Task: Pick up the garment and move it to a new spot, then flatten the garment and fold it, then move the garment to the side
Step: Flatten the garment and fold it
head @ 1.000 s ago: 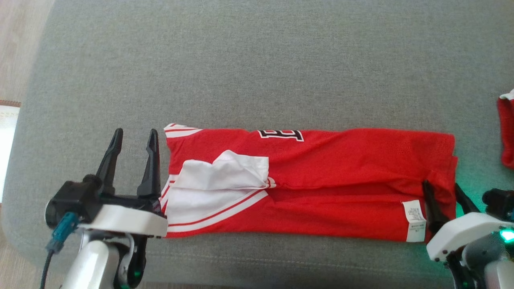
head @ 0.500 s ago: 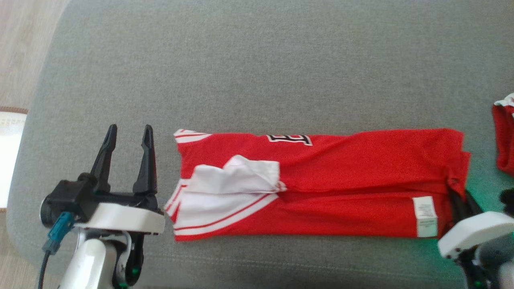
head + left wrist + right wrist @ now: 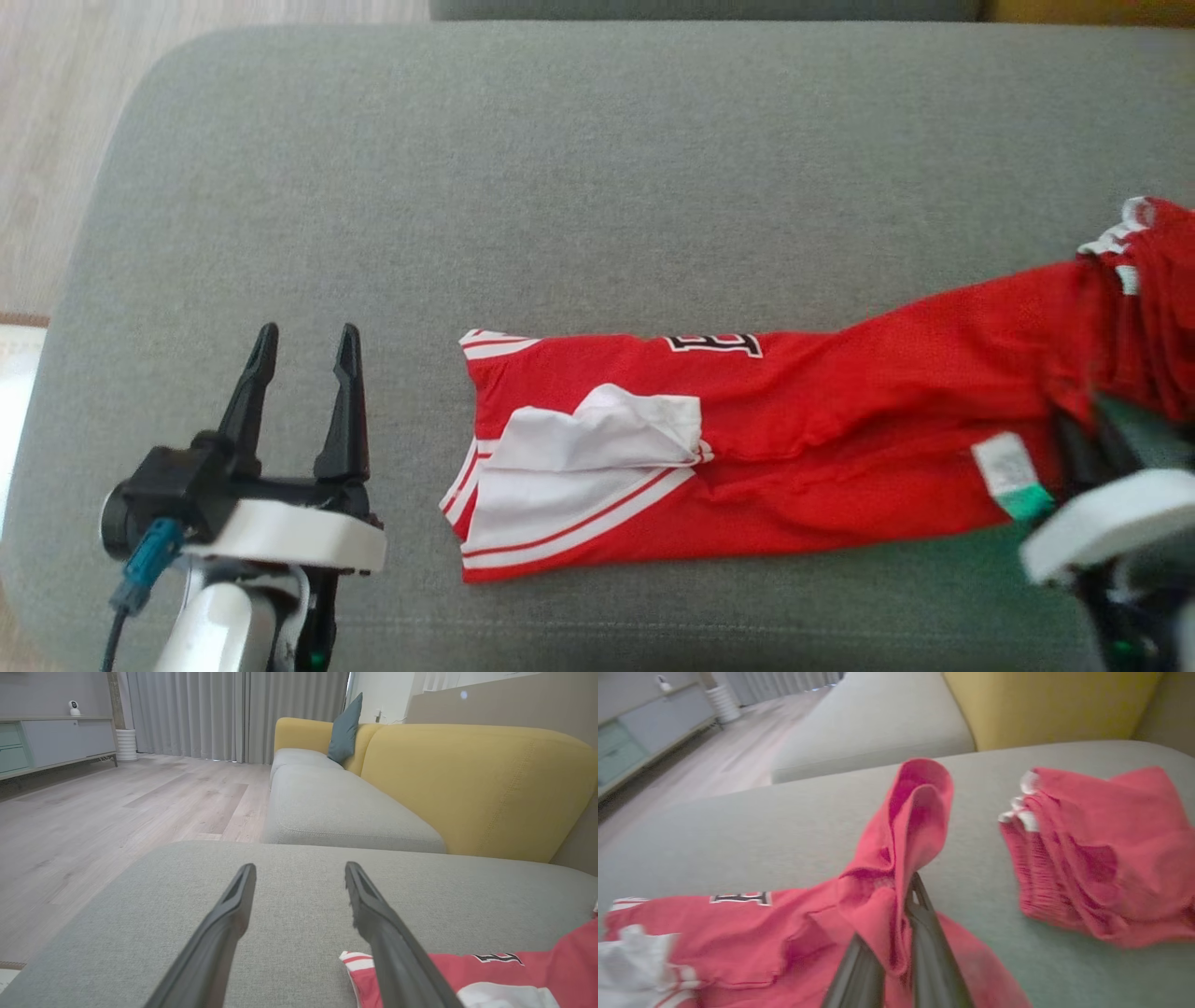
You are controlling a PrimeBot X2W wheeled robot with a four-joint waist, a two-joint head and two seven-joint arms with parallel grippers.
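**Red jersey on the grey seat, one end pinched by the right gripper**

Nearest to the robot, the left gripper (image 3: 308, 331) hovers over the grey sofa seat (image 3: 597, 168) with its jaws released and nothing between them. It is just beside the left end of the garment and does not touch it.

The garment (image 3: 840, 411) is a red sports jersey. It is folded into a long band that lies across the seat from left to right. Near its left end there is a white panel (image 3: 597, 448), a little crumpled, with thin red and white stripes along the edge under it. On the far edge of the band, part of a black-and-white printed sign (image 3: 714, 343) can be seen. Near the right end a small white label (image 3: 1004, 467) sits on the cloth. The left and middle parts lie flat on the seat with soft wrinkles.

The right gripper (image 3: 1088, 415) has its jaws clenched on the right end of the jersey. In the right wrist view this end stands above the seat and curls over the dark fingers (image 3: 924, 942).

Just beyond that end lies a second red cloth (image 3: 1101, 858), bunched, with a white trim.

Farther away, the left wrist view shows a yellow backrest (image 3: 467, 779), a teal cushion (image 3: 345, 730), a wooden floor (image 3: 93, 812) and grey curtains (image 3: 210, 714).
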